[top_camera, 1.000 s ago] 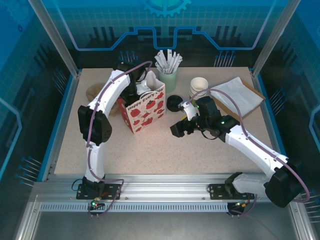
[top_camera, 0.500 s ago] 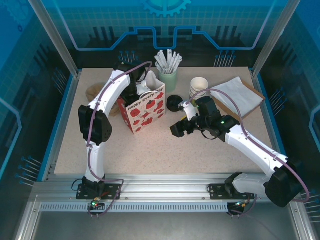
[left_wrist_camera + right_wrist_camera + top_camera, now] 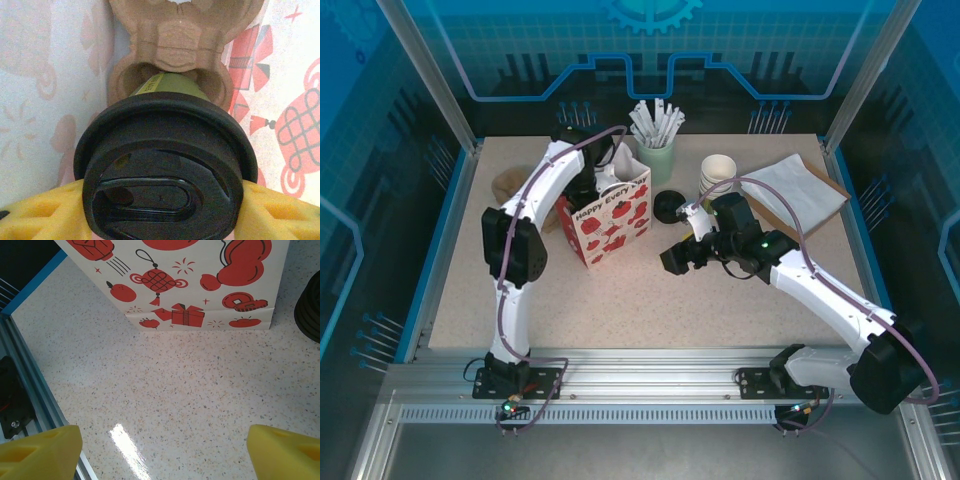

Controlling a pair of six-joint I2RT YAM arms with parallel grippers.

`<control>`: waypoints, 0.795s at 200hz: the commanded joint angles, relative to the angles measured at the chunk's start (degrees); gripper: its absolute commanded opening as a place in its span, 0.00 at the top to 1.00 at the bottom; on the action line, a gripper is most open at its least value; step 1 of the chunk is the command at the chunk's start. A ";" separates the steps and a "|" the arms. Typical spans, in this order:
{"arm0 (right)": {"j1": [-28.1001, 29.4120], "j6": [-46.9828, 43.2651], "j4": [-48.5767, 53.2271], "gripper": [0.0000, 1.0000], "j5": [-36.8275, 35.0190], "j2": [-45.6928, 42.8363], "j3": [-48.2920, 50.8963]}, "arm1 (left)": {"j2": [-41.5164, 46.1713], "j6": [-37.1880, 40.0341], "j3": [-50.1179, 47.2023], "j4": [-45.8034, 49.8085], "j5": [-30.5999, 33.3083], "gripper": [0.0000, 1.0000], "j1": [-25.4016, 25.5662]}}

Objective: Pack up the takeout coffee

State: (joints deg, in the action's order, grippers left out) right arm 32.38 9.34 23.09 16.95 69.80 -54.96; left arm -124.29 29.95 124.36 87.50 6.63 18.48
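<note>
- The left gripper (image 3: 160,220) pinches the coffee cup (image 3: 170,86) from both sides. Its yellow fingers (image 3: 35,215) sit in the lower left and lower right corners of the left wrist view, pressed in under the rim of the lid (image 3: 165,165).
- The black lid is on the cup and takes up the lower middle of that view. Only a narrow strip of the olive-green wall shows above it.
- The far end of the cup runs into a round socket of a brown cardboard carrier (image 3: 175,40) at the upper middle. The lid hides the cup's base, so whether it is fully seated cannot be told.
- Pale walls of the gift bag (image 3: 290,100) close in on the left and right, with red prints on the right side.
- In the top view the gift bag (image 3: 615,215) stands left of centre and the left arm reaches down into its open top. The arm and the bag walls cover the cup and the fingers there.
- The right gripper (image 3: 162,452) is spread wide with nothing between its tips, above the bare speckled table (image 3: 175,390). In the top view it sits near the centre, to the right of the bag and apart from it.
- In the right wrist view the bag's upper part is cut off by the top edge. A stack of black lids (image 3: 310,310) is cut off at the right edge.
</note>
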 commanded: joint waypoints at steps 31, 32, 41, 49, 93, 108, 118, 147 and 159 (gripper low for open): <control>1.11 -0.55 0.43 0.13 1.26 0.75 -0.77 | -2.93 -1.25 0.78 -0.67 -1.01 0.50 -0.29; 1.11 -0.55 0.45 0.13 1.25 0.76 -0.81 | -3.00 -1.27 0.75 -0.80 -1.01 0.50 -0.29; 1.19 -0.48 0.40 0.13 1.29 0.65 -0.72 | -3.26 -1.38 0.22 -1.50 -1.01 0.50 -0.33; 1.19 -0.51 0.46 0.13 1.24 0.63 -0.61 | -3.59 -1.46 -0.19 -2.18 -1.38 0.50 -0.21; 1.37 -0.10 0.06 0.13 1.12 0.55 0.13 | -5.65 -2.08 -3.35 -5.03 -1.71 0.49 -0.02; 1.37 -0.04 0.15 0.13 0.91 0.42 0.37 | -5.52 -2.18 -3.70 -5.56 -1.71 0.48 -0.08; 1.43 -0.08 0.24 0.13 0.89 0.42 0.28 | -5.34 -2.27 -3.43 -5.52 -1.79 0.47 -0.02; 1.46 -0.08 0.20 0.13 0.90 0.35 0.05 | -4.12 -2.18 -2.72 -5.49 -1.80 0.46 -0.02; 1.46 -0.11 0.20 0.13 0.81 0.27 0.17 | -3.60 -2.09 -2.44 -5.28 -1.80 0.44 -0.03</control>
State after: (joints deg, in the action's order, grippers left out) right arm 32.75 9.37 23.07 17.10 70.37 -54.96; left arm -125.99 28.45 123.15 85.43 6.59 18.52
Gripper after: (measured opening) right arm 0.869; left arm 0.627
